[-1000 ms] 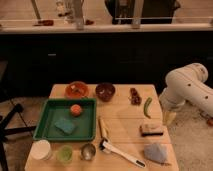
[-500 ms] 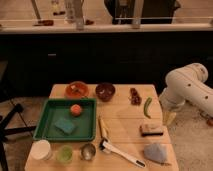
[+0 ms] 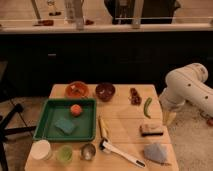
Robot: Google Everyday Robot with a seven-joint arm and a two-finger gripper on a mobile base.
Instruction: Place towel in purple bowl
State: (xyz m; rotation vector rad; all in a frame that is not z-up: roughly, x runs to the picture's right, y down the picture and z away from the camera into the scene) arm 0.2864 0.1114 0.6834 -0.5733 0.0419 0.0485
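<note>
The towel (image 3: 156, 151) is a crumpled grey-blue cloth lying on the wooden table's front right corner. The purple bowl (image 3: 105, 91) is dark and stands at the back middle of the table, beside an orange bowl (image 3: 77, 90). My white arm (image 3: 187, 90) hangs beyond the table's right edge. My gripper (image 3: 170, 118) points down beside that edge, well above the table top, behind and to the right of the towel. It holds nothing that I can see.
A green tray (image 3: 45, 127) at the left holds an orange fruit (image 3: 75, 109) and a blue sponge (image 3: 65, 126). Cups (image 3: 41, 149) line the front left. A brush (image 3: 122, 152), pale stick (image 3: 102, 127), brown block (image 3: 151, 130), green pepper (image 3: 147, 107) and a snack (image 3: 134, 96) lie between towel and bowl.
</note>
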